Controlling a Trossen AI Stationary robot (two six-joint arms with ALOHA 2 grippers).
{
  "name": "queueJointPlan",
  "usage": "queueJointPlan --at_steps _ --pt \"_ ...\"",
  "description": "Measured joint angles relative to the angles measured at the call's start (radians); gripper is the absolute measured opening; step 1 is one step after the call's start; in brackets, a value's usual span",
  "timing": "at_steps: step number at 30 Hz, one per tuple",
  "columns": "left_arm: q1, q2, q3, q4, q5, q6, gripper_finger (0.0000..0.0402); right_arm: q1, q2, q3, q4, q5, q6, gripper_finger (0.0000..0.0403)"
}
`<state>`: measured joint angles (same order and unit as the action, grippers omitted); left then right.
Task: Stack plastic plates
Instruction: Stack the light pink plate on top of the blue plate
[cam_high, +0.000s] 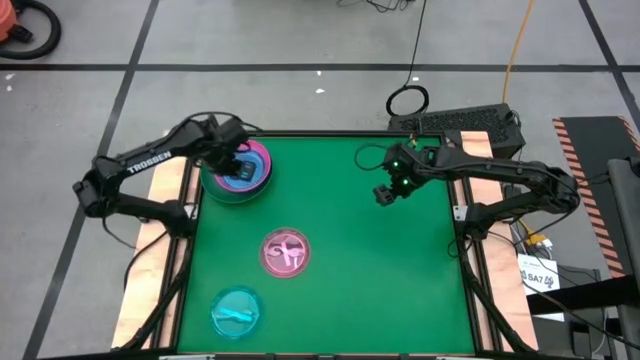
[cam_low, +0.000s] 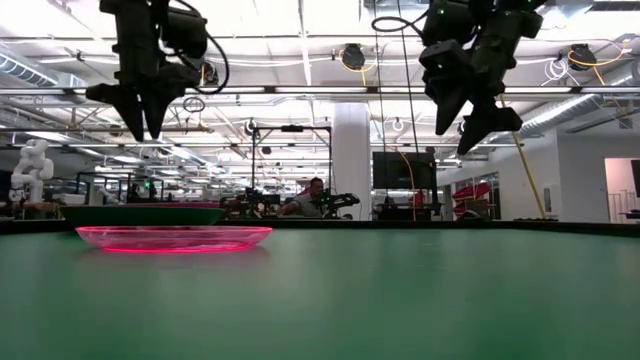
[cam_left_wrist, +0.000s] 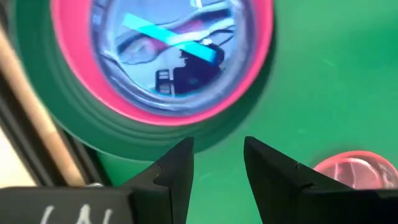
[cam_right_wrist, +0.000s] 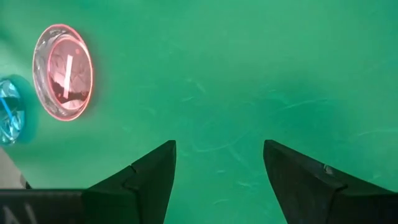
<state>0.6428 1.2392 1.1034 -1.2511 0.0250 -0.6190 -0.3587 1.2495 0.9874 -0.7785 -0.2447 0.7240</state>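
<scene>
A stack of plates (cam_high: 238, 172) sits at the table's far left: a dark green plate at the bottom, magenta above, a translucent cyan one on top (cam_left_wrist: 174, 56). A single translucent pink plate (cam_high: 286, 252) lies flat near the table's middle, also in the low view (cam_low: 172, 238) and the right wrist view (cam_right_wrist: 62, 71). A lone cyan plate (cam_high: 236, 310) lies at the near left. My left gripper (cam_high: 240, 166) hovers open above the stack (cam_left_wrist: 214, 165). My right gripper (cam_high: 384, 194) hangs open in the air over the bare far right (cam_right_wrist: 217, 168).
The green mat (cam_high: 380, 280) is bare on its right half and in the near middle. Wooden side rails (cam_high: 165, 190) and a black frame border the mat. A black box (cam_high: 470, 122) and cables lie beyond the far right corner. A person sits far off in the room (cam_low: 312, 200).
</scene>
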Motion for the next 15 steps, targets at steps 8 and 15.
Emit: queueJointPlan --at_steps 8,15 --pt "-0.166 -0.038 0.0 0.03 -0.01 -0.185 0.0147 0.078 -0.004 0.0 0.009 0.009 0.05 0.0235" --pt "-0.289 -0.108 0.0 0.073 -0.07 -0.276 0.0147 0.112 -0.004 0.0 0.011 0.011 0.054 0.0235"
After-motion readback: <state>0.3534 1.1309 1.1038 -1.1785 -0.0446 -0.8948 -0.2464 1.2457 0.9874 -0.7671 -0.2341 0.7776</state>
